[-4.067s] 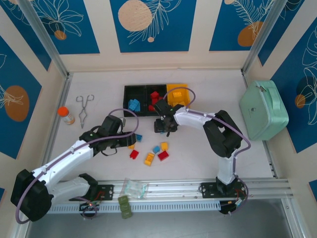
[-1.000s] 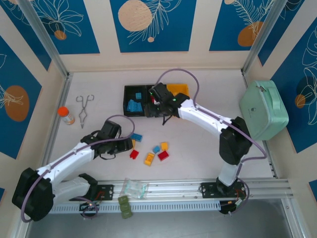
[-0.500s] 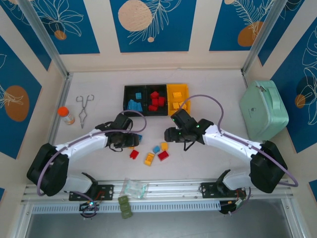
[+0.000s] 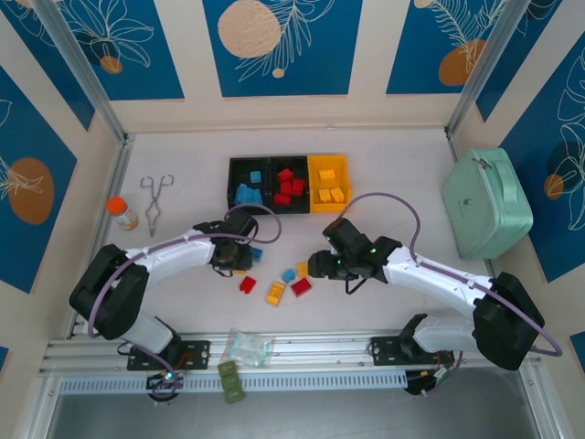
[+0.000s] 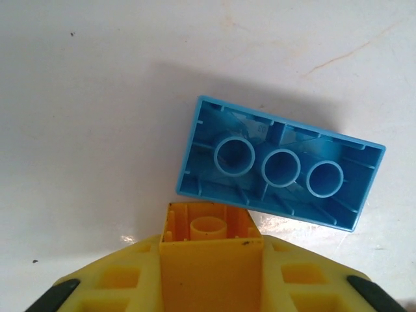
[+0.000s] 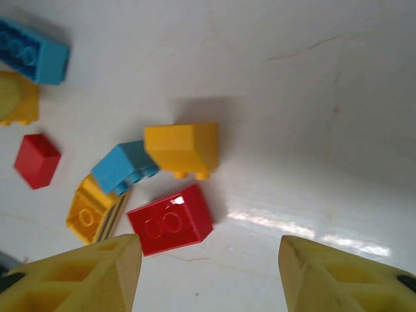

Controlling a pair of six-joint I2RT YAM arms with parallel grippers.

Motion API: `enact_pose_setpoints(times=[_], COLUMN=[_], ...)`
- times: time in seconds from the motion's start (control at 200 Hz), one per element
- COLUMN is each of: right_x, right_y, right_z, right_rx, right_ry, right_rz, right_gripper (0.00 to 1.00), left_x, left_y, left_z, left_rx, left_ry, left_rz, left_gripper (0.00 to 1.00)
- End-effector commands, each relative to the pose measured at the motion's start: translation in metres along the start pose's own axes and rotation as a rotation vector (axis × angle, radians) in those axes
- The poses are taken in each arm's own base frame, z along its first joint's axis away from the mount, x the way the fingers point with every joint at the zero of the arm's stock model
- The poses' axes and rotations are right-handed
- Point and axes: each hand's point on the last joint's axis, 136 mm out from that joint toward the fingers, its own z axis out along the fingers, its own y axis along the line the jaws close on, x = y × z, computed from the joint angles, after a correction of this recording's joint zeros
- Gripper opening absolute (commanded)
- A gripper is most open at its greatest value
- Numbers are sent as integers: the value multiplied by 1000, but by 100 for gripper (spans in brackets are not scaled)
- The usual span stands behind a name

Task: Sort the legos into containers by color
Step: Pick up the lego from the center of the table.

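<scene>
The containers point(image 4: 271, 165) stand in a row at the back: two black bins with blue and red legos, and a yellow bin point(image 4: 312, 165) with yellow ones. My left gripper point(image 5: 211, 244) is shut on a yellow-orange lego point(image 5: 208, 224), low over the table, also seen from above point(image 4: 239, 263). An upturned blue lego point(image 5: 279, 162) lies just beyond it. My right gripper point(image 6: 208, 238) is open above the loose pile point(image 4: 315, 265). A red lego point(image 6: 170, 219) lies near its left finger, with yellow point(image 6: 182, 148), blue point(image 6: 122, 168) and striped yellow point(image 6: 94, 213) legos behind.
A mint-green case point(image 4: 487, 203) sits at the right wall. Metal tongs point(image 4: 155, 201) and an orange-capped bottle point(image 4: 121, 212) lie at the left. A clear bag point(image 4: 247, 347) rests on the front rail. Another red lego point(image 4: 247, 284) lies between the arms.
The left jaws have closed on the yellow-orange lego. The right arm has come back from the bins and moved over the loose pile.
</scene>
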Motion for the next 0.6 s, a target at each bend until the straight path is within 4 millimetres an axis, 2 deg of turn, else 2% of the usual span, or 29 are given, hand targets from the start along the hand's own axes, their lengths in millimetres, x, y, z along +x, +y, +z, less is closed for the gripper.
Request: enact_pose_setpoints(times=[0.0, 0.185, 0.315, 0.455, 0.595], right_x=[8, 15, 12, 7, 1], right_y=[28, 34, 31, 30, 17], right_z=[-3, -3, -8, -17, -26], right_rx=[-154, -199, -198, -210, -181], right_ry=[27, 33, 10, -17, -59], right_rz=[-27, -48, -35, -24, 22], right_gripper=[58, 58, 58, 58, 58], left_x=[0, -5, -13, -30, -55], left_y=[4, 3, -5, -21, -48], left_z=[-5, -20, -34, -48, -60], left_rx=[-28, -17, 13, 51, 109], left_ry=[-5, -29, -51, -83, -114], left_rz=[19, 21, 25, 41, 63], left_gripper=[21, 18, 17, 17, 17])
